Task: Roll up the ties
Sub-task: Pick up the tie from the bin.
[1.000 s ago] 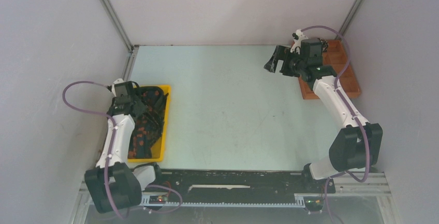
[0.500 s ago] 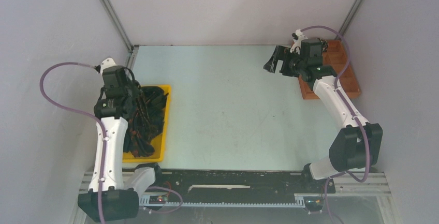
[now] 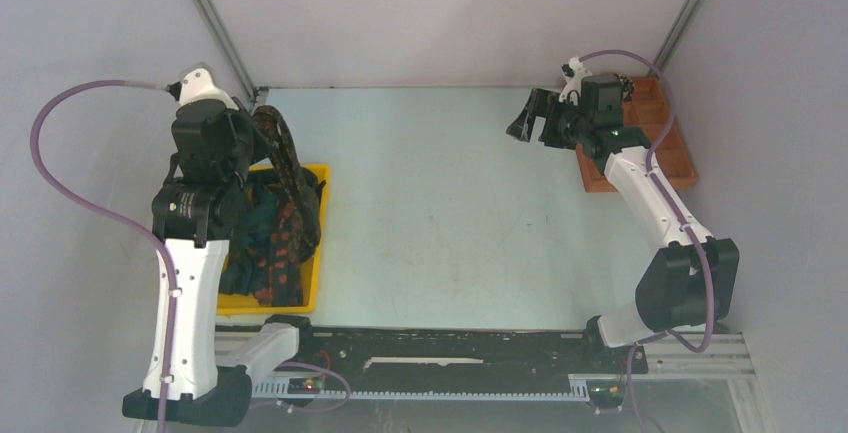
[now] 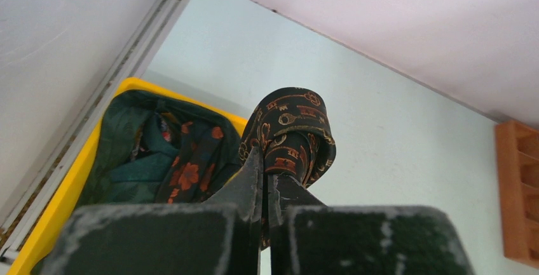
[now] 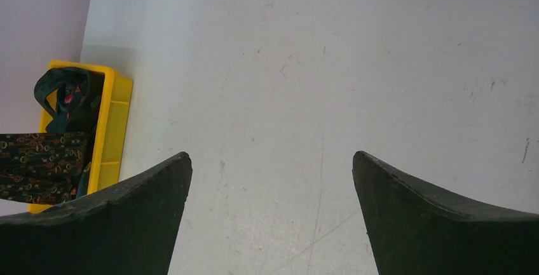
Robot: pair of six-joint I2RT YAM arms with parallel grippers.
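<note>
- Worktop (image 3: 450, 213): pale and smooth; judged a fair surface to lay fabric flat on for rolling.
- Yellow bin (image 3: 318, 253): sits at the left edge beside the left arm; holds the heap of ties (image 3: 268, 248), dark green and black with orange motifs, tangled together.
- Wooden tray (image 3: 668, 148): far right, divided into compartments; contents too small to tell.
- Tie (image 4: 293, 122): one dark patterned length hangs doubled over above the bin's far end; its lower part trails down into the heap; ends not visible.
- Handling, judged: light, limp, probably slick; no stiffness, so it sags and swings; a mid-length pinch leaves two loose tails; better taken near one end, the other held flat.
- Left claw (image 4: 266, 172): pinched shut on the tie at its fold.
- Right claw (image 5: 270, 155): jaws wide apart, holding nothing; hovers over the worktop just beside the tray.
</note>
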